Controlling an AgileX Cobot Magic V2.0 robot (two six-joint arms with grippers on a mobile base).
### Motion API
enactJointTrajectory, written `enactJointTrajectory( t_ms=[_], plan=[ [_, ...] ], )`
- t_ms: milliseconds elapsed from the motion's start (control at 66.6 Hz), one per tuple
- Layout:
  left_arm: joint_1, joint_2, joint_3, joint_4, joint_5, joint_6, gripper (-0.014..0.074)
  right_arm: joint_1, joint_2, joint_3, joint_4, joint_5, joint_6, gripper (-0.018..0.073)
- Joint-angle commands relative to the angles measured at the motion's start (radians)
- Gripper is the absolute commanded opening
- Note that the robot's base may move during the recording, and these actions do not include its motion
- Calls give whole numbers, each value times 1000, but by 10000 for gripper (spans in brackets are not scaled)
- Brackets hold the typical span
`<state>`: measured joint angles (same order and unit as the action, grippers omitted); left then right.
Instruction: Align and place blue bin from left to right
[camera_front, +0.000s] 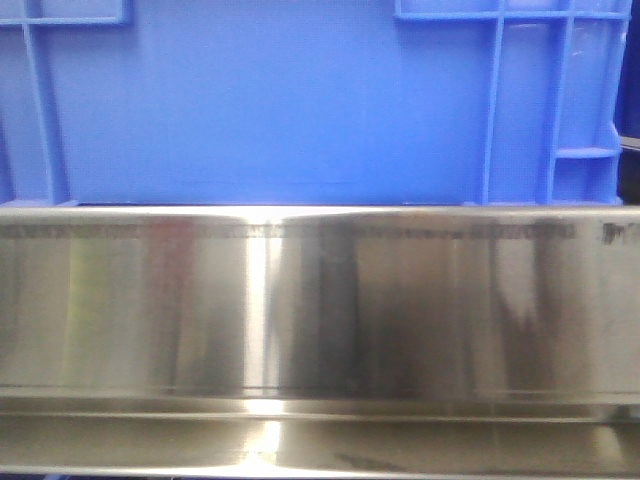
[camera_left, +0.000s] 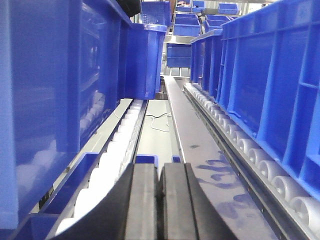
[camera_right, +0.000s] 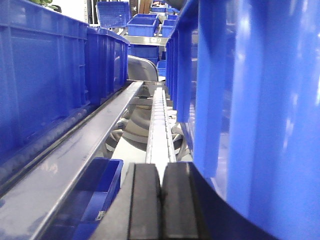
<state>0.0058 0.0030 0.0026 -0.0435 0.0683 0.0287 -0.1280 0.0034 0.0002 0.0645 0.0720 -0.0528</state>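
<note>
Blue plastic fills the upper half of the front view: the blue bin (camera_front: 270, 100) sits square-on behind a brushed steel rail (camera_front: 320, 300), its flat panel at 12 o'clock and its ribbed corner at 2 o'clock.

In the left wrist view the left gripper (camera_left: 160, 175) shows at 6 o'clock. Its fingers are pressed together with only a hairline slit between them and nothing held. A big blue wall, probably the same bin (camera_left: 40, 100), looms at 9 o'clock. A row of smaller crates (camera_left: 270, 75) stands on rollers (camera_left: 260, 165) at 3 o'clock.

In the right wrist view the right gripper (camera_right: 161, 175) also sits at 6 o'clock, fingers closed on nothing. The bin (camera_right: 260, 100) crowds in at 3 o'clock, just beside the fingers. Whether they touch it cannot be told.

The step appears to be nudging the bin sideways with closed fingers rather than gripping it. To do it well:

- Press the pushing arm low on a rib near the corner, not on the flexing flat panel.
- Move it slowly, so the bin slides without turning.
- Keep the other arm close as a stop.
- Keep the front face parallel to the rail throughout.

A push too high could tip the bin over the rail edge.
</note>
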Motion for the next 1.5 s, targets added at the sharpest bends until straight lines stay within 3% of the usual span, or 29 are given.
enactJointTrajectory(
  t_ms=[0,585,765,1021,1096,1216,1486],
  plan=[
    [0,-3,-3,-4,-11,2,-111,1,-3,0,-1,2,-4,-70],
    [0,-3,-3,7,-18,2,-111,0,-3,0,-1,-3,-4,-70],
    [0,-3,-3,7,-94,2,-111,0,-3,0,-1,-37,-4,-70],
    [0,-3,-3,7,-255,2,-111,0,-3,0,10,-221,15,-70],
    [0,-3,-3,4,-312,2,-111,0,-3,-27,12,-176,77,-70],
    [0,-3,-3,1,-342,2,-111,12,-3,-126,10,-89,79,-70],
    [0,-3,-158,1,-225,2,-111,103,-3,-403,10,164,78,-70]
  ],
)
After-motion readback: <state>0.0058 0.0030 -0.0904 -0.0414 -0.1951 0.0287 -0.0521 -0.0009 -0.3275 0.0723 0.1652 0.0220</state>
